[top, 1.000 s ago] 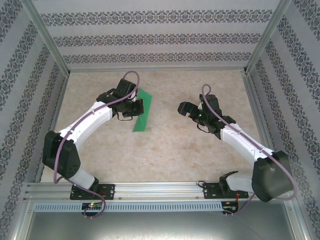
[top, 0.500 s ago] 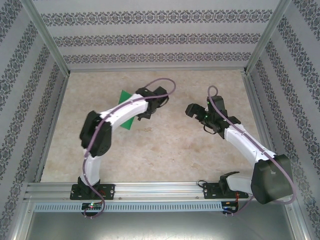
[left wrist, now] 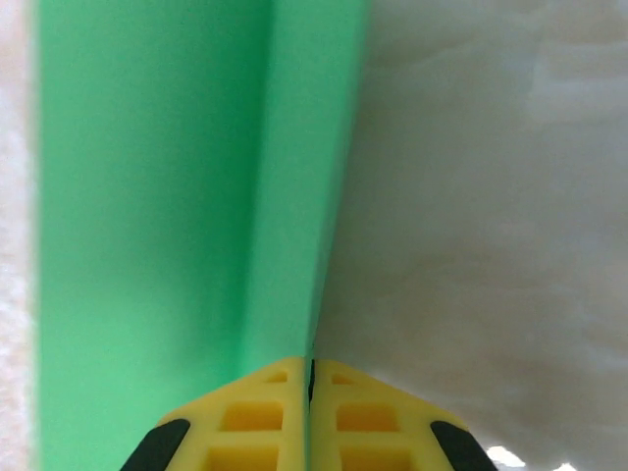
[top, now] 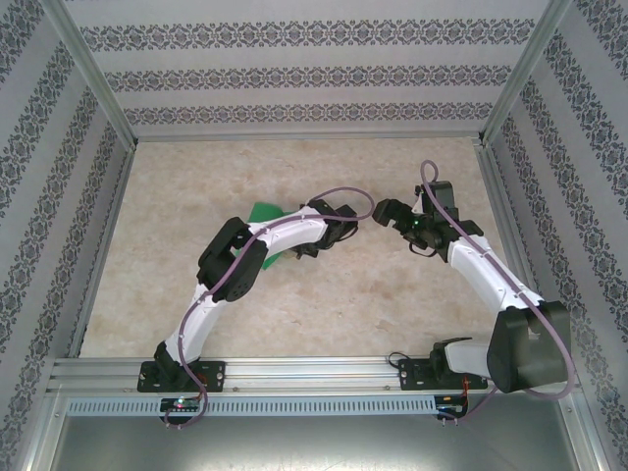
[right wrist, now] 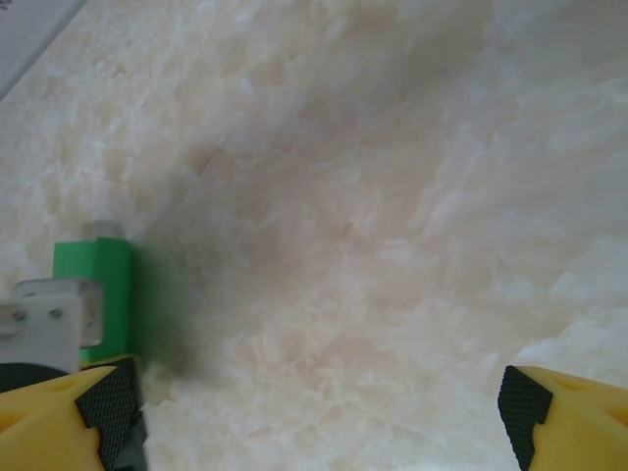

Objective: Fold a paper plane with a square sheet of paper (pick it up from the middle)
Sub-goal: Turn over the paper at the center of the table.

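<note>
Being viewed from above, one sheet of paper (top: 263, 212) is being partly covered by the left arm near the middle of the table (top: 177, 177); two grippers, left gripper (top: 340, 232) and right gripper (top: 386, 213), are being held near each other. At the left wrist, the folded sheet is being pinched by closed jaws. At the right wrist, jaws are being held wide, empty.

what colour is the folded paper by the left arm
The paper is plain bright green, with no markings. It shows best in the left wrist view.
</note>
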You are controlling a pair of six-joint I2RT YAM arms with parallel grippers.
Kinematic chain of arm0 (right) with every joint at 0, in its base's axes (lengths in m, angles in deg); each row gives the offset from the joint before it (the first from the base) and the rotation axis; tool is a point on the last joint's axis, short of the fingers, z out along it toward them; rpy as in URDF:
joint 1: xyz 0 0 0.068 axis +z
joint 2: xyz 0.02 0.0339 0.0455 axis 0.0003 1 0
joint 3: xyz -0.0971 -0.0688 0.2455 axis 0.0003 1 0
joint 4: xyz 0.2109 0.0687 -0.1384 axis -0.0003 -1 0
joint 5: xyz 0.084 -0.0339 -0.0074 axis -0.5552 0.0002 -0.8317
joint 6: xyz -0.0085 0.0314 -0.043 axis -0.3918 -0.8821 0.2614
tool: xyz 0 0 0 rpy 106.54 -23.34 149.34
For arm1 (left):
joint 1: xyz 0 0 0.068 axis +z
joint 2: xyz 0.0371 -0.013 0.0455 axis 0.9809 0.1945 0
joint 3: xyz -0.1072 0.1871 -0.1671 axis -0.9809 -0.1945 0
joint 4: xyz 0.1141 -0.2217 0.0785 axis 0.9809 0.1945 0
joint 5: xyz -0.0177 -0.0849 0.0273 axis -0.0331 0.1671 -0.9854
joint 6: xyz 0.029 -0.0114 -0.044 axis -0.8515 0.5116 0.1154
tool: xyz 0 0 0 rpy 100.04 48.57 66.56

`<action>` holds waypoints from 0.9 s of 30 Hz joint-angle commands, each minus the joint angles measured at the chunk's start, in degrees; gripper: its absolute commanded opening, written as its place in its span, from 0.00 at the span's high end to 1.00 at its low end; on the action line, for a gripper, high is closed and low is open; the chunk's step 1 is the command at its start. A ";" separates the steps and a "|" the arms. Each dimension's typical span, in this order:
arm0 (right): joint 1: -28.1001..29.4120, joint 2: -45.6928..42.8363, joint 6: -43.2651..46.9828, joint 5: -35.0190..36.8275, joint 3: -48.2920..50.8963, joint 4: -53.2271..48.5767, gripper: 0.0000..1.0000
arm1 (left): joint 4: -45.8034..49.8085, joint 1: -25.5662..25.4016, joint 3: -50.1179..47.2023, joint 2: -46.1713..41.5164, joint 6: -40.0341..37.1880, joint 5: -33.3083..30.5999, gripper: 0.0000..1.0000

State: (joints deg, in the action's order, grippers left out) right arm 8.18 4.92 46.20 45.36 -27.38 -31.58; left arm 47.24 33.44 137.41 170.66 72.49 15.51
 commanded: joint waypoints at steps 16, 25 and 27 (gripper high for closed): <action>-0.65 4.31 -0.41 -4.84 -4.95 -2.42 0.03 | -20.35 -1.36 -5.92 -15.45 2.27 22.36 0.14; 7.26 10.68 -2.54 -4.55 -10.66 0.11 0.14 | -32.39 7.45 -17.69 -29.87 3.96 33.48 0.02; 11.29 13.82 -2.32 -3.79 -12.98 0.25 0.20 | -33.61 9.95 -22.54 -33.22 5.62 32.97 0.00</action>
State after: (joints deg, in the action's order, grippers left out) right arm 15.15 15.87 44.28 41.38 -36.93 -33.04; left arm 16.67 40.30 119.54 140.26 75.48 46.35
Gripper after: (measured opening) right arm 0.812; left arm 0.997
